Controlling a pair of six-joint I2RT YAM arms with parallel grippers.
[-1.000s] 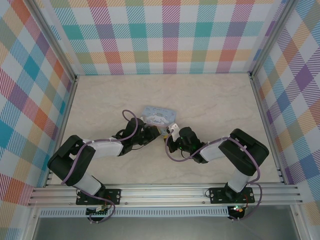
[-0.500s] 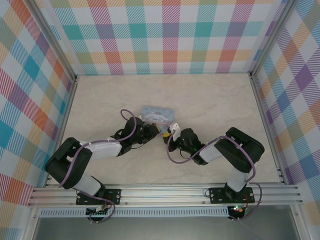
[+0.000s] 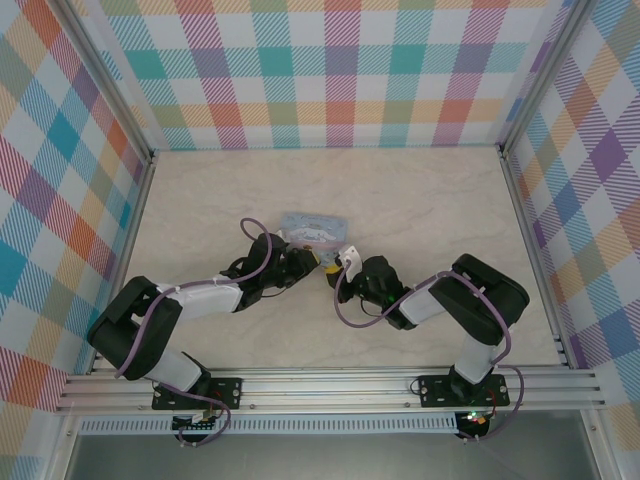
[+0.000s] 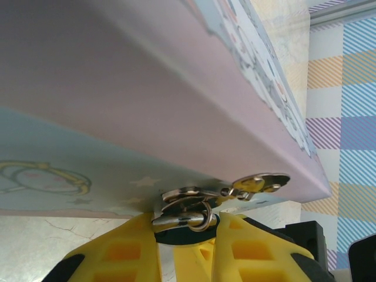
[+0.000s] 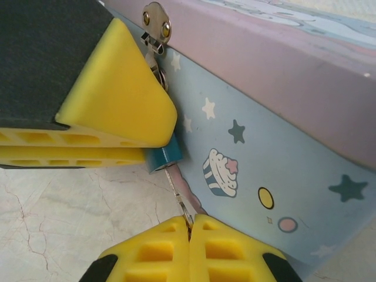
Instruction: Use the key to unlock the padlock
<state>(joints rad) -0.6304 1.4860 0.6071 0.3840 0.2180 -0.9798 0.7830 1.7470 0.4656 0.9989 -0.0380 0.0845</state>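
At the near side of the tin, the two arms meet over the padlock, which hangs by its thin silver shackle from the tin's hasp; the left arm has its yellow jaws clamped on the small teal body, steadying it against the tin's wall; the right arm has its jaws pressed together on the key, whose slim metal shaft runs up from them to the underside of the padlock.

The approach and both grasps look done, and the key appears to be seated in, or right at, the keyway; how deep it sits cannot be told from these views; the shackle reads as shut and threaded through the hasp, so the unlocking itself is judged not yet done; what is left, on this reading, is the turn of the key and the release of the shackle, with the left jaws needed to hold the body firm against the twist.

The tin rests on a pale, marble-patterned table, near its middle and just beyond the arms' reach-in point; pastel plaid walls close in the back and both sides; a ribbed aluminium rail runs along the near edge, carrying the two arm bases.
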